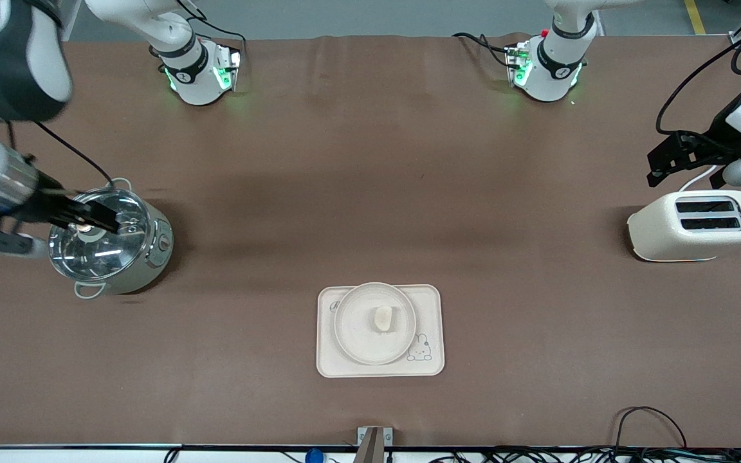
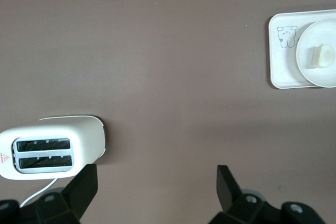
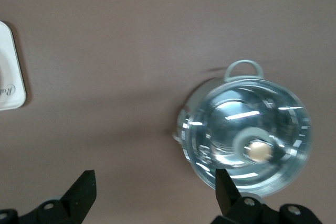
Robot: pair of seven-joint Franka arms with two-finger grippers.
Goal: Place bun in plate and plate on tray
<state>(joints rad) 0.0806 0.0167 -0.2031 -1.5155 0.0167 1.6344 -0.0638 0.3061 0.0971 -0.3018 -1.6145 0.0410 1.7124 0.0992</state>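
You have the bun point(image 1: 383, 319) in the plate point(image 1: 351, 321) on the tray point(image 1: 431, 299), near the bench's front edge. Both grippers hang wide open and empty: left gripper point(image 2: 156, 192) above the toaster point(image 1: 695, 225), right gripper point(image 3: 155, 195) over the pot point(image 1: 113, 241).

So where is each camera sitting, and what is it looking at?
Front view: high up across the table, facing both arm bases; it sees the bun in the plate on the tray, the pot and the toaster.
Left wrist view: on the left arm, looking down over the open left claw at the toaster and tray.
Right wrist view: on the right arm, looking down over the open right claw at the pot.
Both wrist views share the tray.
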